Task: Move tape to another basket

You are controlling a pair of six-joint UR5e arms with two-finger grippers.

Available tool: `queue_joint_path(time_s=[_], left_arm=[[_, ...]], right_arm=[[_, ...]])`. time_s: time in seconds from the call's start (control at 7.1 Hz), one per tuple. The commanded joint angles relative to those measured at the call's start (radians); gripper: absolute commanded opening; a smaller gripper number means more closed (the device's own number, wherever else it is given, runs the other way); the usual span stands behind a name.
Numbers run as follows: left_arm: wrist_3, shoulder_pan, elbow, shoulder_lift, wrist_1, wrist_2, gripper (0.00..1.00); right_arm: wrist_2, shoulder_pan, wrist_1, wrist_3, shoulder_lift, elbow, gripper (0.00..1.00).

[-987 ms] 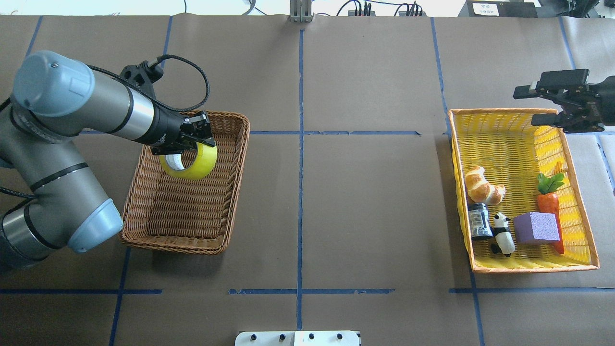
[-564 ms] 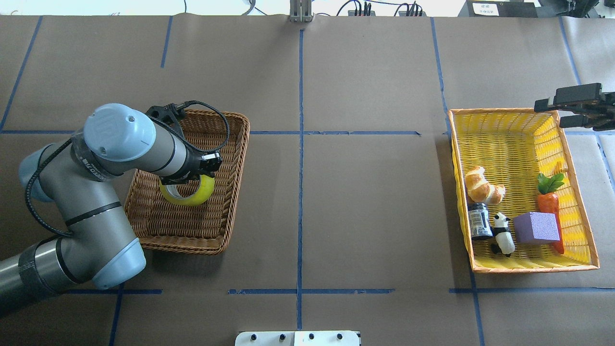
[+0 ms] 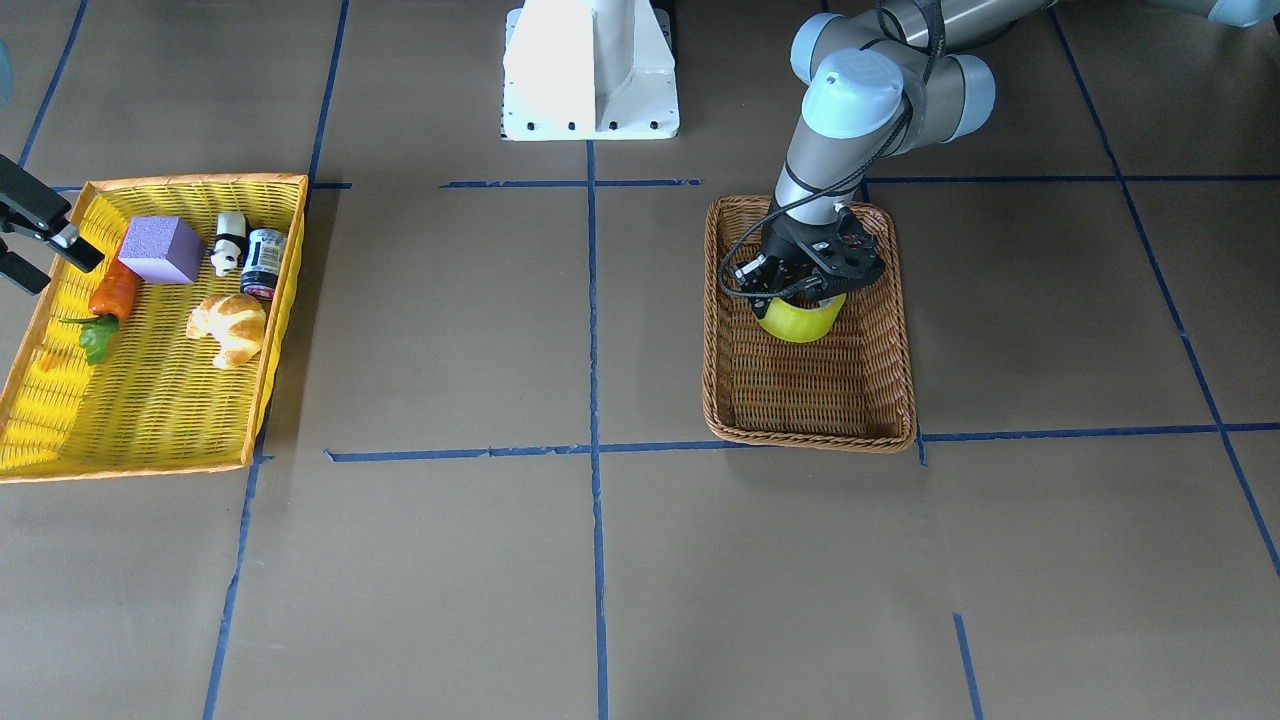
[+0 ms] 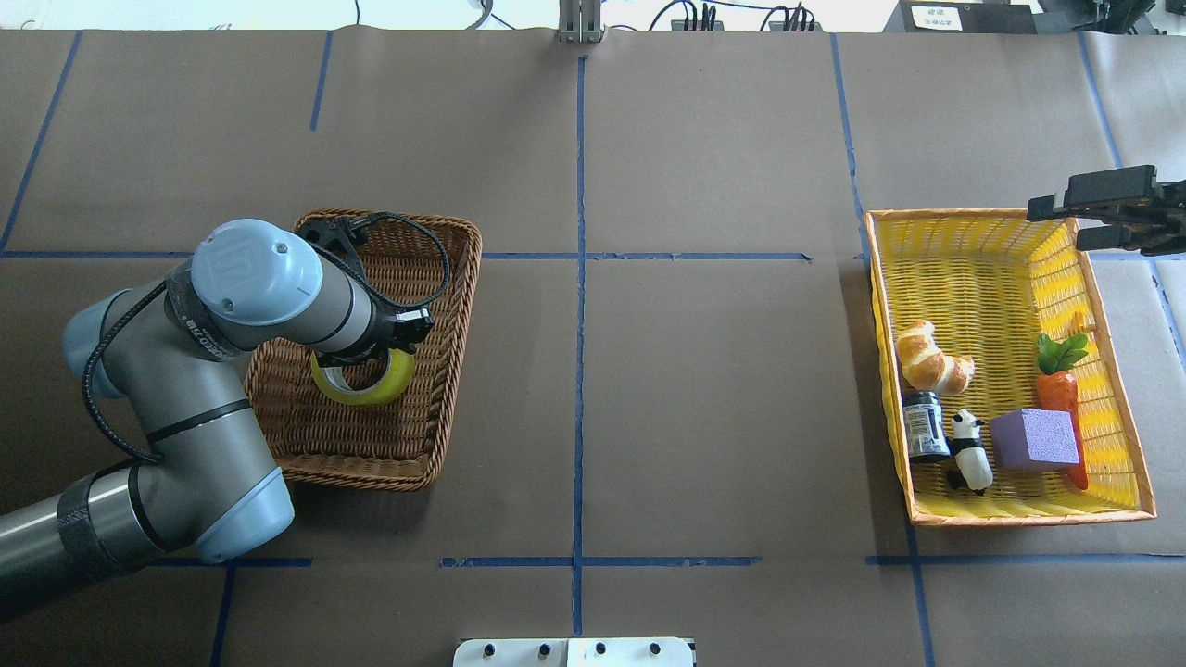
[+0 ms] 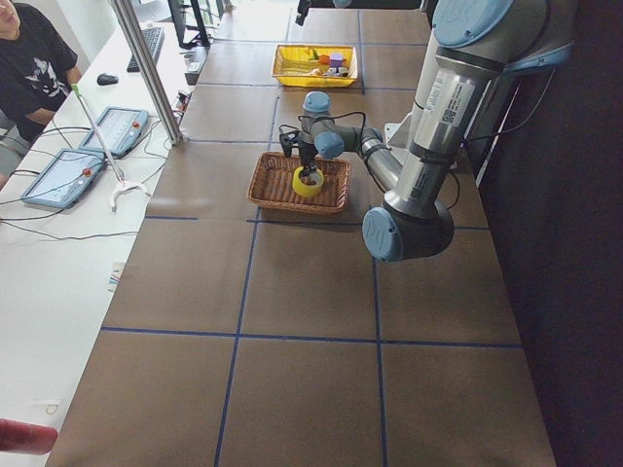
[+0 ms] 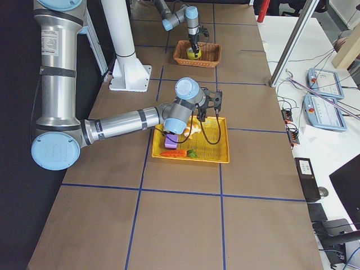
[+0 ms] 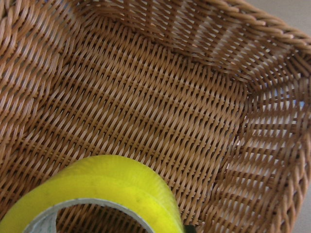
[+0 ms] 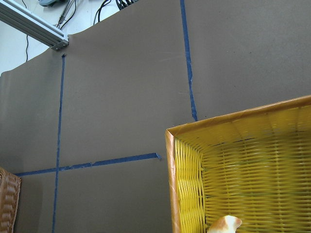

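On the brown-paper table point(image 4: 704, 371) with blue lines point(image 4: 579, 278), the left gripper point(image 4: 389, 350) at centre-left of the overhead view is clenched on the yellow tape roll point(image 4: 394, 378), low inside the wicker basket point(image 4: 371, 468). This looks like the placing step; next it should release and rise clear of the walls. At upper right, the right gripper point(image 4: 1052, 222) hangs spread and empty by the yellow tray basket point(image 4: 982, 216).

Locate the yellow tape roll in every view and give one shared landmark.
Front-facing: tape right of centre, inside the brown basket.
Overhead: tape left of centre, mid-basket.
Exterior left: tape upper middle.
Exterior right: tape near the top, far away.
Left wrist: tape bottom left.
Right wrist: not in view.
Landmark: the brown basket around it.
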Motion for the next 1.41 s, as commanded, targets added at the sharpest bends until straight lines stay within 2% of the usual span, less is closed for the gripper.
queue_joint_path(time_s=[0.0,0.14,0.28,0.56,0.7,0.85,1.13,1.27], left_arm=[[0.000,-0.004,0.005,-0.001,0.000,0.002,0.57],[0.012,-0.033,-0.023,-0.001,0.002,0.002,1.00],[0.035,-0.100,-0.090,0.007,0.003,-0.015,1.00],[0.336,-0.240,-0.168,0.111,0.009,-0.134,1.00],[0.561,-0.364,-0.170,0.184,0.009,-0.234,1.00],[0.823,-0.509,-0.156,0.246,0.020,-0.324,1.00],[1.247,-0.768,-0.080,0.292,0.116,-0.348,1.00],[1.443,-0.908,-0.060,0.320,0.180,-0.348,1.00]], right_arm=[[0.001,-0.001,-0.001,0.001,0.003,-0.001,1.00],[0.004,-0.001,-0.001,0.000,0.000,-0.001,1.00],[0.054,0.022,-0.016,0.000,0.000,-0.007,1.00],[0.070,0.053,-0.075,-0.112,-0.011,-0.003,1.00],[0.062,0.066,-0.140,-0.267,-0.058,-0.004,1.00],[0.058,0.118,-0.297,-0.516,-0.089,-0.006,1.00],[0.056,0.276,-0.674,-0.997,-0.084,-0.004,1.00],[0.045,0.339,-0.814,-1.192,-0.083,-0.004,1.00]])
